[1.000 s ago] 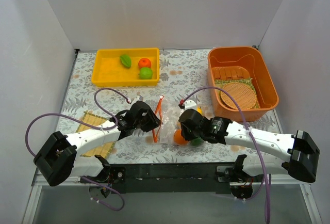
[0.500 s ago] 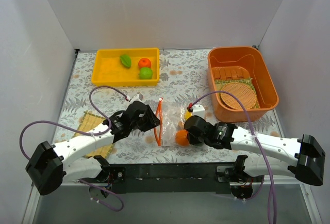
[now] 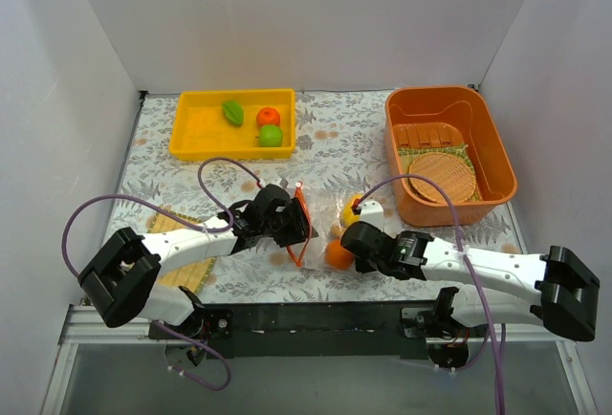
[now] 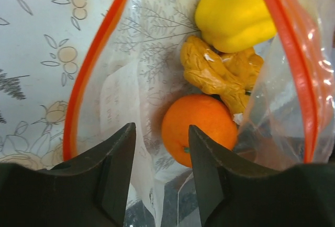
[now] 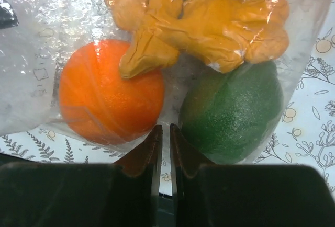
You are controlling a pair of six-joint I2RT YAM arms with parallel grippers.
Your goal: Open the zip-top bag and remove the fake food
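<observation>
Zip-top bag (image 3: 320, 233) lay flat on table (image 3: 344, 147) by middle of near edge, mouth twd left arm, closed end twd right arm. Zip strip (image 4: 91, 75) parted, mouth gaping. Fake food inside: orange ball (image 4: 199, 127), tan lumpy piece (image 4: 214, 72), yellow piece (image 4: 233, 15), dark green piece (image 5: 230, 112).

Left fingers (image 4: 160, 132) about half open, empty, tips at the mouth, orange ball just ahead. Right fingers (image 5: 163, 133) narrow, nearly closed. They appeared to hold nothing, just over bag's near side, but film was clear & hard to read.

Step in hand (est.): reach in, take orange ball. To do well:
- first get a firm right pinch on film so bag doesn't slide w/ the push
- enter low & centred betw. the 2 strip runs
- close on ball at its widest, not on film beneath
- pull straight out

Ball smooth & round, so prob. slips if gripped off-centre.

Surface: pale leaf-print sheet, flat. Yellow tray (image 3: 196, 133) nr far-left corner held 3 pcs incl. bright green ball (image 3: 271, 135). Orange bin (image 3: 502, 162) nr far-right corner held woven disc (image 3: 442, 178) & wooden slats (image 3: 430, 135). Straw mat (image 3: 164, 222) twd left end of near edge, partly hidden by left arm. Plain white walls on 3 sides.
</observation>
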